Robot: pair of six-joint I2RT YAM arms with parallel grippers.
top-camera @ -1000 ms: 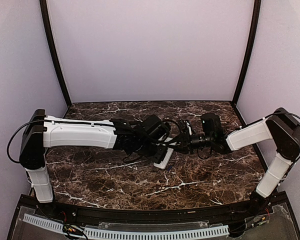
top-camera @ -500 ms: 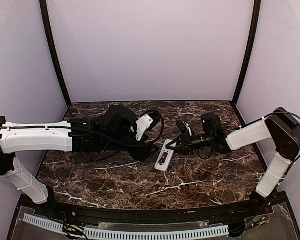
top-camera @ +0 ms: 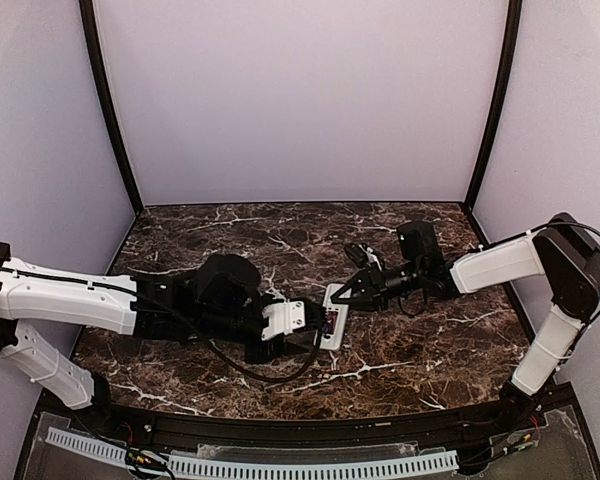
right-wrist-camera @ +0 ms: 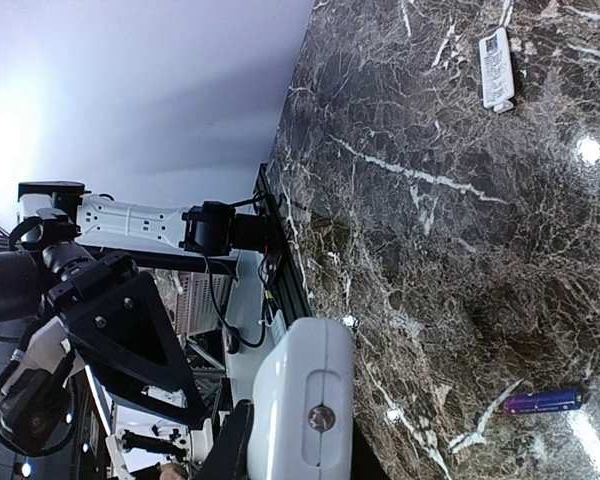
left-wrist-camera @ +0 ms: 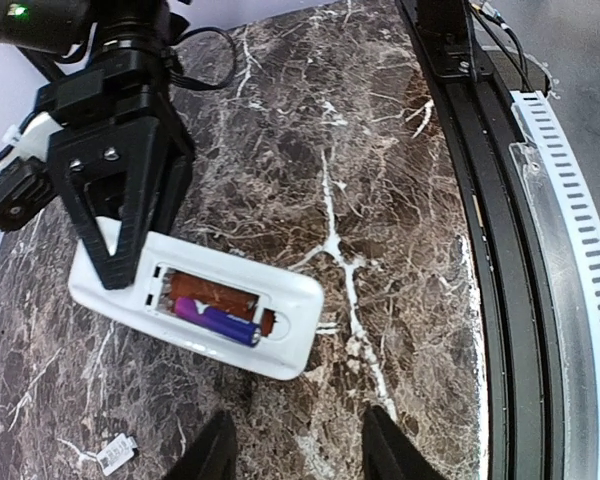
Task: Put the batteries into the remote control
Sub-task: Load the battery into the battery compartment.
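**Two cells seated, one loose on the marble**

The remote control is held back-up above the middle of the table, its bay open. Two batteries sit in the bay, and neither slot looks empty. Another battery lies loose on the marble, well apart from the remote. Only the right wrist view shows it.

Expect the remote to be light and rigid, with a smooth shell that would skate on polished stone unless pinned. The right gripper is clamped on its far end, so leave that hold alone. The loose cell is small, hard and round, so it will likely roll or squirt out of a skewed pinch. Take it across its middle, with the fingers square to its length.

The left gripper hovers just near of the remote, with its jaws apart and nothing between them.

A second ago your left arm lay over the remote and hid it. Half a second ago it had shifted just to the left of the remote, uncovering the bay. It has since risen and moved to the near side, while the right hold stayed put.
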